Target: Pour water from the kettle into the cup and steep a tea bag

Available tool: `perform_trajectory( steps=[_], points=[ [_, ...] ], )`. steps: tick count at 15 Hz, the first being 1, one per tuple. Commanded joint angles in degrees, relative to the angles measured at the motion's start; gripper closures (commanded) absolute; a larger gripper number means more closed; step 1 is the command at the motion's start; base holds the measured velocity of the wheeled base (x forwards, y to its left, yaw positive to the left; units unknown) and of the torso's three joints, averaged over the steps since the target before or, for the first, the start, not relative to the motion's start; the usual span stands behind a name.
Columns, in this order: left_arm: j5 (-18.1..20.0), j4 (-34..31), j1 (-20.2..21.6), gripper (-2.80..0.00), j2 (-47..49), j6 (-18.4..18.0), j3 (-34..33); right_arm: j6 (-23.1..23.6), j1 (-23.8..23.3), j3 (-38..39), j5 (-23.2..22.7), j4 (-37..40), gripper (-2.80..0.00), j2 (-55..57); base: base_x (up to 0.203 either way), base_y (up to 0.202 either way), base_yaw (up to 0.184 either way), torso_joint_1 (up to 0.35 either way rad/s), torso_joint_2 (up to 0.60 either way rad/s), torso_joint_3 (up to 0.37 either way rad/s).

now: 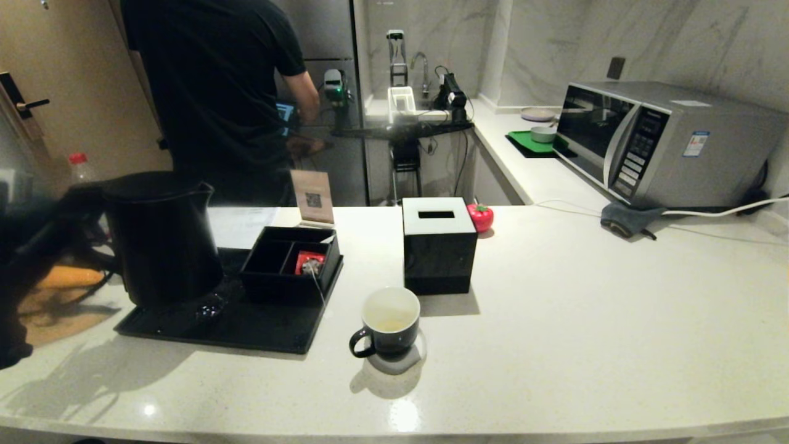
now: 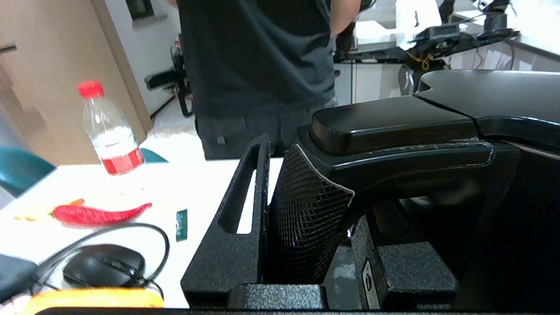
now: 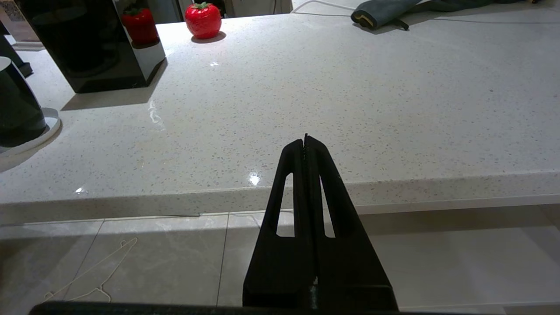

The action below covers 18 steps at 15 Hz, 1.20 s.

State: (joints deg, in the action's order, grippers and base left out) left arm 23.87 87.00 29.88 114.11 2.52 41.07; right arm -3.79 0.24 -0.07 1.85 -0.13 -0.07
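One kettle (image 1: 161, 237), one cup (image 1: 389, 322), one tea bag (image 1: 310, 265).

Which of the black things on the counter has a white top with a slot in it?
The black cube tissue box, beside the little red tomato. The kettle is round with a black lid.

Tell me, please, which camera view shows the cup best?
The head view: the whole cup shows there, with its handle, white inside and the coaster under it, in front of the tissue box. The right wrist view catches only a strip of its dark side at the frame's edge. The left wrist view shows none of it.
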Motion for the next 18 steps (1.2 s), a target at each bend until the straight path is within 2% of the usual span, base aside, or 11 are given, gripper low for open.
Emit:
perform_trajectory(
  steps=[1,6,12,18],
  points=[
    [0.12,2.78,0.42,0.0,4.59,0.54,0.49,0.01,0.02,-0.01,0.0,-0.04,0.0,0.07,0.0,0.0,0.0,0.0,0.0,0.0],
    [0.12,2.95,0.71,0.0,7.61,0.82,1.02,0.01,0.02,-0.01,0.0,-0.04,0.0,0.07,0.0,0.0,0.0,0.0,0.0,0.0],
    [0.21,2.95,0.46,0.0,10.78,2.94,5.88,0.01,0.02,-0.01,0.0,-0.04,0.0,0.07,0.0,0.0,0.0,0.0,0.0,0.0],
    [0.21,2.95,0.19,0.0,13.44,3.11,8.24,0.01,0.02,-0.01,0.0,-0.04,0.0,0.07,0.0,0.0,0.0,0.0,0.0,0.0]
  ],
)
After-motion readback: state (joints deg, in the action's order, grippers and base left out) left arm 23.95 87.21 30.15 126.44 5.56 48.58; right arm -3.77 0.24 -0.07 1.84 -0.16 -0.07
